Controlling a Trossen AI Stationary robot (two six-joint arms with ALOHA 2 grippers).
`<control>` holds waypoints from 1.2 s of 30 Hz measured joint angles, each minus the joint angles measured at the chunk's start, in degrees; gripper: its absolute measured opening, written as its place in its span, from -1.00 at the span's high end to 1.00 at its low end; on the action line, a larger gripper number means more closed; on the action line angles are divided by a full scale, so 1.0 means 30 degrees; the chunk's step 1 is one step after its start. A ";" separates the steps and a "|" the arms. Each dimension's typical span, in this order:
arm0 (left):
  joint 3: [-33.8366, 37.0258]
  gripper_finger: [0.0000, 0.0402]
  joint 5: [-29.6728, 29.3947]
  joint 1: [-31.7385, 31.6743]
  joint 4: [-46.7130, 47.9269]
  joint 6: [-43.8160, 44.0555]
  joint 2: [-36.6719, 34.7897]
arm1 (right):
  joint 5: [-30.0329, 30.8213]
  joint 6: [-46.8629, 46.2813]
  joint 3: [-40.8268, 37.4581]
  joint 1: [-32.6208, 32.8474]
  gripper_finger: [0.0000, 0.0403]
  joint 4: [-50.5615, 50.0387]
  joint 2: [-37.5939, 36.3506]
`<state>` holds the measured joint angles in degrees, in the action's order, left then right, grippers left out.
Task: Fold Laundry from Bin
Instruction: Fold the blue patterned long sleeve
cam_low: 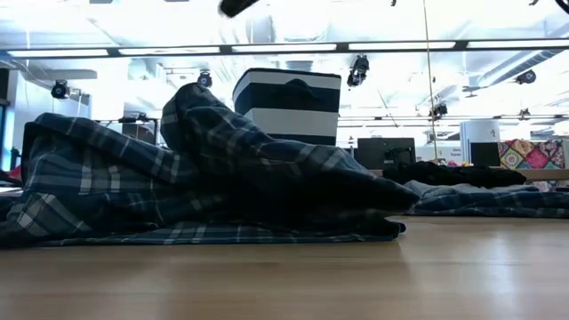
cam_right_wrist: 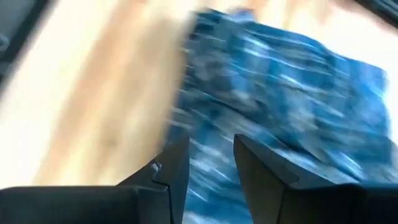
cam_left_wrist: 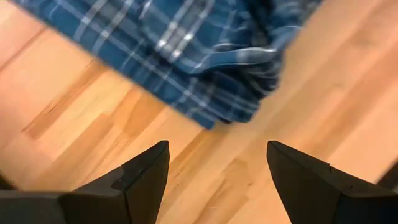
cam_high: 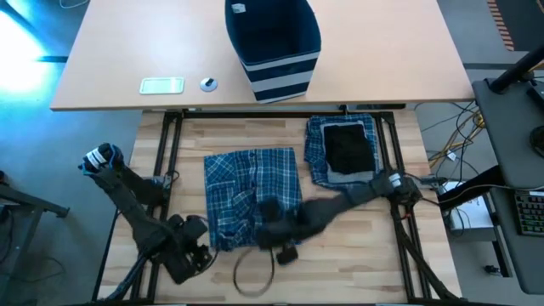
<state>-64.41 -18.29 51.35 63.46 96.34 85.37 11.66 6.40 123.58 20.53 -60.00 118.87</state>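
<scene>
I had the blue-and-white plaid cloth garment (cam_high: 252, 194) spread mid-worktop for folding. My left hand (cam_left_wrist: 217, 180) hung released beside its near edge, fingers apart, nothing held. My right hand (cam_right_wrist: 210, 163) hovered over the plaid, fingers narrowly apart; whether it gripped cloth, I couldn't tell.

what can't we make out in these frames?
- High view: right claw is motion-blurred over the plaid garment; whether it grips cloth is unclear.
- Right wrist view: the plaid cloth is smeared.
- High view: the bin interior is too dark to read.
- Low view: both claws are mostly out of frame.
</scene>
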 joint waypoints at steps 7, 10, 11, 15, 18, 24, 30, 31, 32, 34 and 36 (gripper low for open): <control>0.0004 -0.27 -0.2229 0.1456 -0.1255 0.0763 0.0012 | 0.3839 0.2812 -0.0681 0.2026 0.25 0.2626 0.2602; 0.0011 -0.27 -0.2242 0.1449 -0.1487 0.0704 0.0012 | 0.4984 0.4352 -0.0495 0.2203 0.13 0.2582 0.3046; 0.0011 -0.27 -0.2242 0.1449 -0.1565 0.0683 0.0012 | 0.4902 0.4776 -0.0346 0.2203 0.08 0.2581 0.3075; 0.0034 -0.27 -0.2334 0.1449 -0.1522 0.0718 0.0012 | 0.4681 0.7809 -0.0033 0.2066 -0.10 0.2813 0.3046; 0.0144 -0.27 -0.2705 0.1442 -0.1522 0.1447 0.0012 | 0.4369 1.0838 -0.0050 0.1658 -0.18 0.2857 0.3053; 0.0287 -0.27 -0.3130 0.1419 -0.1589 0.2593 0.0012 | 0.1114 1.4189 -0.0352 0.0310 -0.10 0.3299 0.3055; 0.0310 -0.27 -0.4136 0.1420 -0.1660 0.3068 0.0012 | -0.2020 1.3018 -0.0538 -0.1187 0.30 0.3666 0.3133; 0.0310 -0.27 -0.4205 0.1420 -0.1658 0.3055 0.0012 | -0.2255 1.2001 -0.0543 -0.1385 0.42 0.3631 0.3140; 0.0317 -0.27 -0.4246 0.1420 -0.1653 0.2919 0.0012 | -0.2385 1.0723 -0.0550 -0.1558 0.55 0.3613 0.3140; 0.0324 -0.27 -0.4246 0.1413 -0.1644 0.2412 0.0012 | -0.3024 0.8025 -0.0550 -0.1931 0.83 0.3339 0.3098; 0.0324 -0.27 -0.4246 0.1391 -0.1595 0.2004 0.0012 | -0.4359 0.4637 -0.0299 -0.2329 0.91 0.1888 0.2953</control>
<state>-63.44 -31.03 55.53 58.67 102.35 85.41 -1.42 20.31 122.68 13.54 -54.33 127.73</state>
